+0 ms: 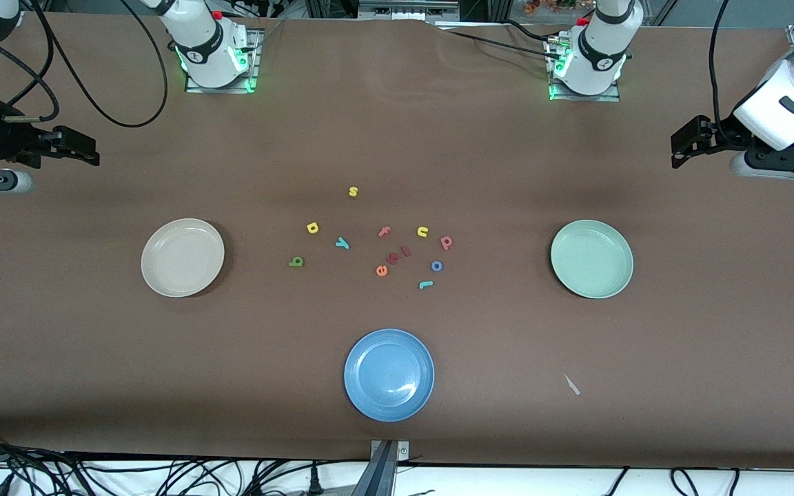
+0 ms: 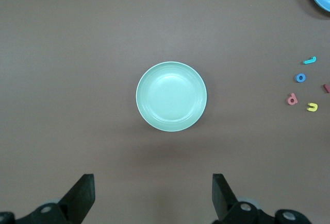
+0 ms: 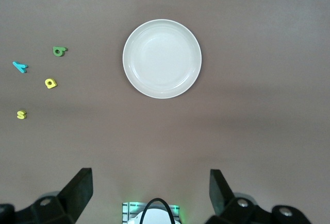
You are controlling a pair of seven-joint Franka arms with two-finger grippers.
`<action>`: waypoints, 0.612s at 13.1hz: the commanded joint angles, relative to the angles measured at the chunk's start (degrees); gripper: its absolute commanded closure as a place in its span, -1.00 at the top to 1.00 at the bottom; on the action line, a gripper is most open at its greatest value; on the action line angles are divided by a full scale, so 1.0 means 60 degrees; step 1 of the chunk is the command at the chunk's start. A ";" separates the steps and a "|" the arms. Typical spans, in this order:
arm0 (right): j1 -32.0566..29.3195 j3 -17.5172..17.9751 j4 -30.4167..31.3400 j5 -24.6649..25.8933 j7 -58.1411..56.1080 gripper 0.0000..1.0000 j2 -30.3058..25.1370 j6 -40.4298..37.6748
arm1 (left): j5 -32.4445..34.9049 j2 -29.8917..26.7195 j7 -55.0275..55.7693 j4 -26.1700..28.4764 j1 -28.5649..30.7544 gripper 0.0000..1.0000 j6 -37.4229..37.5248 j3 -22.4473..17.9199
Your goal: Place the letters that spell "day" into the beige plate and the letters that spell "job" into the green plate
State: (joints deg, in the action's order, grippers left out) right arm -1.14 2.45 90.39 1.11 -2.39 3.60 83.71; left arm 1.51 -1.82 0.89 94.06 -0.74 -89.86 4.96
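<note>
From my remote station, front view: nearest the camera sits the blue plate (image 1: 389, 374), with a pale scrap (image 1: 571, 384) on the brown table (image 1: 94, 344) toward the left arm's end. Farther from the camera lie the scattered letters: dark green d (image 1: 296, 262), yellow a (image 1: 312, 227) and teal y (image 1: 342, 242) toward the beige plate (image 1: 182, 257); teal j (image 1: 426, 284), blue o (image 1: 437, 266) and pink-red b (image 1: 446, 242) toward the green plate (image 1: 591, 258). Among them are an orange e (image 1: 382, 271), pink f (image 1: 384, 231), yellow u (image 1: 422, 231) and, farthest, a yellow s (image 1: 353, 191). Two dark red pieces beside the e are too small to read. Both plates are empty. The right gripper (image 1: 90, 153) and left gripper (image 1: 678, 148) wait at the table's ends, partly cut off.

Left wrist view: fingers (image 2: 82, 195) spread wide, hovering above the green plate (image 2: 171, 96).

Right wrist view: fingers (image 3: 80, 188) likewise spread, above the beige plate (image 3: 162, 58).
</note>
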 commanded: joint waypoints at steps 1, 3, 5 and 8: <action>0.0013 0.0031 -0.0182 0.0123 -0.0011 1.00 0.0059 -0.0182 | -0.0193 0.0112 -0.0060 -0.0296 0.0080 1.00 0.0211 0.0053; -0.0001 0.0016 -0.0197 0.0123 -0.0011 1.00 0.0059 -0.0168 | -0.0193 0.0127 -0.0162 -0.0296 0.0094 1.00 0.0211 0.0053; -0.0001 0.0016 -0.0182 0.0137 -0.0011 1.00 0.0059 -0.0182 | -0.0208 0.0127 -0.0177 -0.0296 0.0094 1.00 0.0211 0.0038; -0.0016 0.0002 -0.0197 0.0152 -0.0011 1.00 0.0059 -0.0168 | -0.0193 0.0127 -0.0177 -0.0296 0.0094 1.00 0.0211 0.0038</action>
State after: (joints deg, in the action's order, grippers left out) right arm -1.17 2.41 90.39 1.20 -2.39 3.60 83.71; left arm 1.51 -1.80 0.81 94.06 -0.74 -89.86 4.95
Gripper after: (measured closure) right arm 0.000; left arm 0.000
